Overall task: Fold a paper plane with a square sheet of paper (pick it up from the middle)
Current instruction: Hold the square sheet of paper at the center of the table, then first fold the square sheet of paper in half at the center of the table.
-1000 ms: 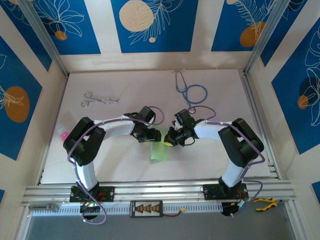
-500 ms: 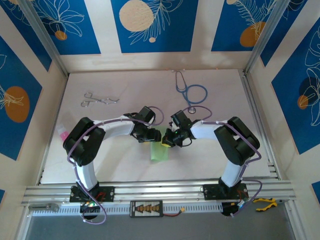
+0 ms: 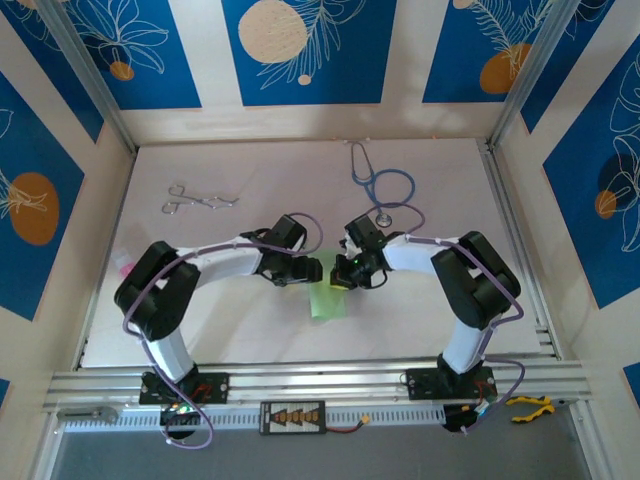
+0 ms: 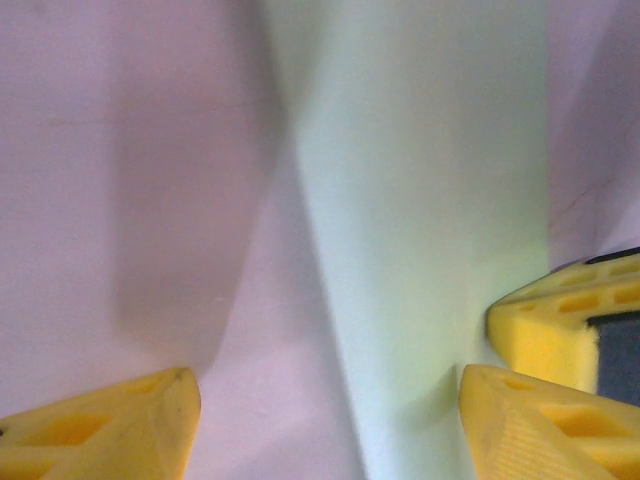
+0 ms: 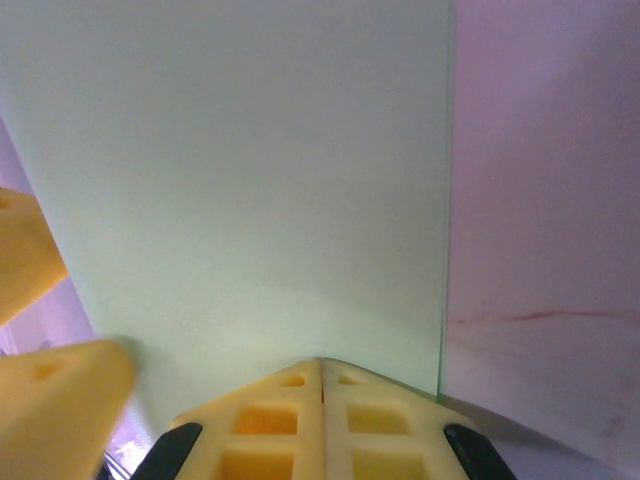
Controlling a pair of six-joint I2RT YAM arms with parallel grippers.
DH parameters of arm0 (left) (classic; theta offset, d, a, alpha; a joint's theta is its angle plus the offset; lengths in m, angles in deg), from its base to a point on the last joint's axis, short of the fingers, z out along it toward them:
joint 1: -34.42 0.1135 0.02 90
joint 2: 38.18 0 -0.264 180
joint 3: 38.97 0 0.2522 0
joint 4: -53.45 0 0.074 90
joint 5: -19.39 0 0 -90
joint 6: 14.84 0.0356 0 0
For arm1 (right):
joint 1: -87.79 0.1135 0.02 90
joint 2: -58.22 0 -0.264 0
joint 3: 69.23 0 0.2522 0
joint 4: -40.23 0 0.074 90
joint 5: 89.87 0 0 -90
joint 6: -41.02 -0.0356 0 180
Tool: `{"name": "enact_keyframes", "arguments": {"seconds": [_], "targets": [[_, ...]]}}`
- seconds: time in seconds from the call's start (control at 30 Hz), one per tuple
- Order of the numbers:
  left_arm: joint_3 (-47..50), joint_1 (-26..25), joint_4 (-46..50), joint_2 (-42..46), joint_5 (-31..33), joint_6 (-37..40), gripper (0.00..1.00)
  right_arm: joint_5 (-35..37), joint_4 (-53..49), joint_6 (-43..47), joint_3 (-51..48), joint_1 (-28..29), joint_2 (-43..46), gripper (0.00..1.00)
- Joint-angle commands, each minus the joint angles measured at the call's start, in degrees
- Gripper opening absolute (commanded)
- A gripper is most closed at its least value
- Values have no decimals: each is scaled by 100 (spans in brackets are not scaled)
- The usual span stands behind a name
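Top external, L claw [image 3: 308, 271] open, R claw [image 3: 344, 272] closed, both at green paper [image 3: 326, 301].

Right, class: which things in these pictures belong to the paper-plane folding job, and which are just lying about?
In the job:
green paper, part-folded
left gripper, open over the paper
right gripper, shut, tips on the paper

Lying about:
blue stethoscope
metal forceps
pink object at the table's left edge
yellow-handled pliers, off the table, near right
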Motion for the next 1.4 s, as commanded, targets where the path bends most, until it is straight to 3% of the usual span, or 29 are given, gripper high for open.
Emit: {"name": "enact_keyframes", "arguments": {"seconds": [0.0, 0.07, 0.1, 0.23, 0.4, 0.5, 1.2, 1.37], "targets": [[180, 75, -38, 459, 301, -123, 69, 364, -623, 413, 8, -142, -219, 0], [285, 111, -279, 625, 120, -143, 62, 384, -701, 531, 77, -165, -251, 0], [345, 133, -478, 675, -62, -151, 54, 428, -785, 566, 119, -175, -287, 0], [580, 184, -1494, 622, -1051, -336, 34, 542, -916, 642, 228, -193, -345, 0], [721, 180, -2691, 190, -1978, -788, 15, 537, -903, 598, 238, -210, -345, 0], [824, 186, -3136, -46, -2154, -1039, 9, 549, -881, 553, 194, -210, -338, 0], [1471, 188, -2663, -583, -1478, -432, 4, 649, -868, 414, -17, -195, -303, 0], [1334, 201, -2413, -349, -1467, -391, 5, 660, -842, 350, -53, -177, -251, 0]]}}
